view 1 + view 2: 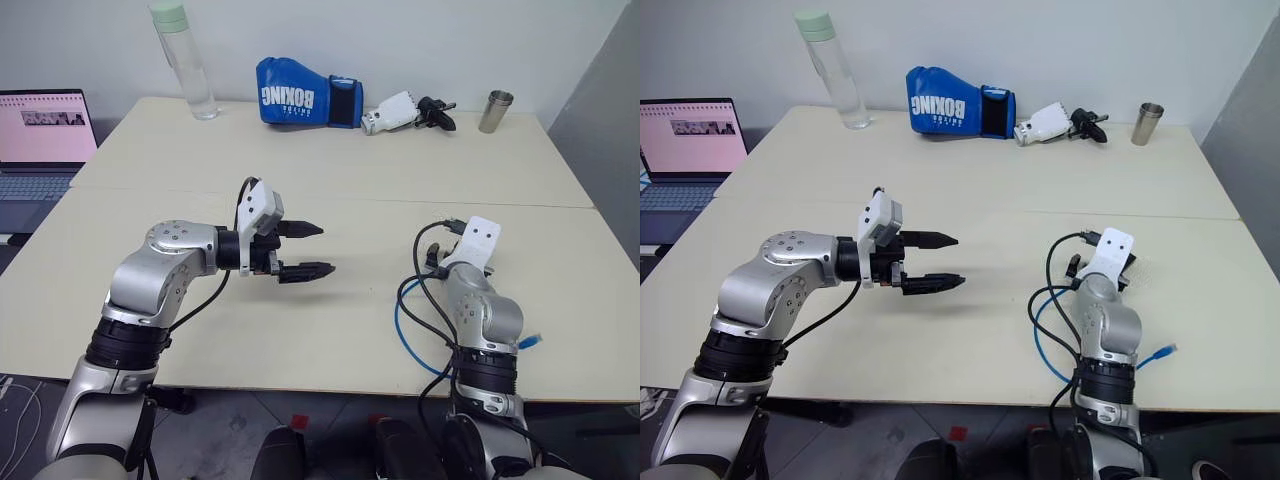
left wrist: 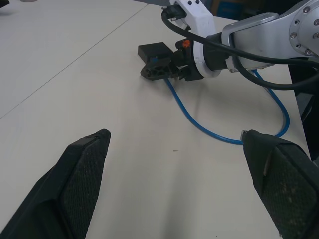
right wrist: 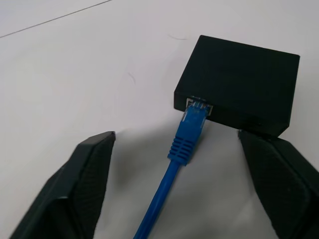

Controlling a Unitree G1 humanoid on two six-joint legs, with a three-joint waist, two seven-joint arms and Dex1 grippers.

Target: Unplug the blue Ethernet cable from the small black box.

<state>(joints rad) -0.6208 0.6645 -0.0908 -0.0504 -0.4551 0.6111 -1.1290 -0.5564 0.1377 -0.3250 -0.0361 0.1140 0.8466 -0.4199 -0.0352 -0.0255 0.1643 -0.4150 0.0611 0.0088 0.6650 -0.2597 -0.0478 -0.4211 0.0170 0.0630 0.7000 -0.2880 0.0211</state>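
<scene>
Behind the arms lies a boxing glove (image 1: 305,103).

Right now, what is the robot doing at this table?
The robot is working on a blue Ethernet cable that is plugged into a small black box on the table. The right gripper is at the box, its fingers open on either side of the plug, gripping nothing yet. The left gripper hovers open above the table, apart from the box. The cable is not yet unplugged.
</scene>
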